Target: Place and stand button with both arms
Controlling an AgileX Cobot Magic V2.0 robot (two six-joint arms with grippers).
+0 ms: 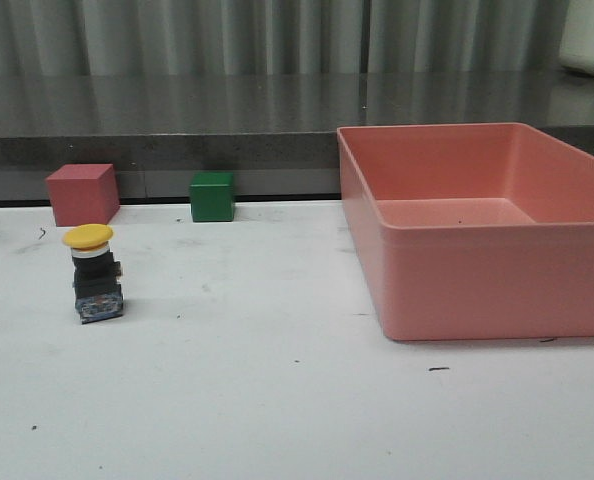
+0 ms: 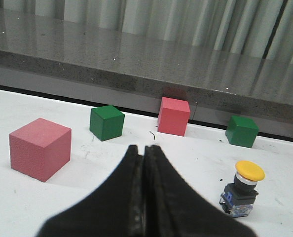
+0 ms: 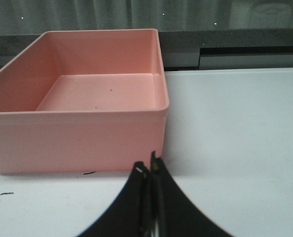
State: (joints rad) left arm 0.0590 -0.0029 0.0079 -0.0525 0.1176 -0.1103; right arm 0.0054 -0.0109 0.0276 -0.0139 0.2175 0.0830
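White table (image 1: 277,400) all around, with small dark marks. Yellow-capped button (image 1: 95,272) standing up on the table's left side, cap on top, bluish base down, touching nothing. Black left gripper (image 2: 143,153) pressed together, holding nothing, near the button but apart from it. Black right gripper (image 3: 150,170) pressed together too, holding nothing, just in front of the pink box (image 1: 457,280). Pink box open on top, sitting on the right side, well apart from the button. Farther back, red cube (image 1: 81,194) and green cube (image 1: 212,196) by the dark ledge (image 1: 177,140). More cubes in the left wrist view: pink cube (image 2: 40,148), green cube (image 2: 107,122).
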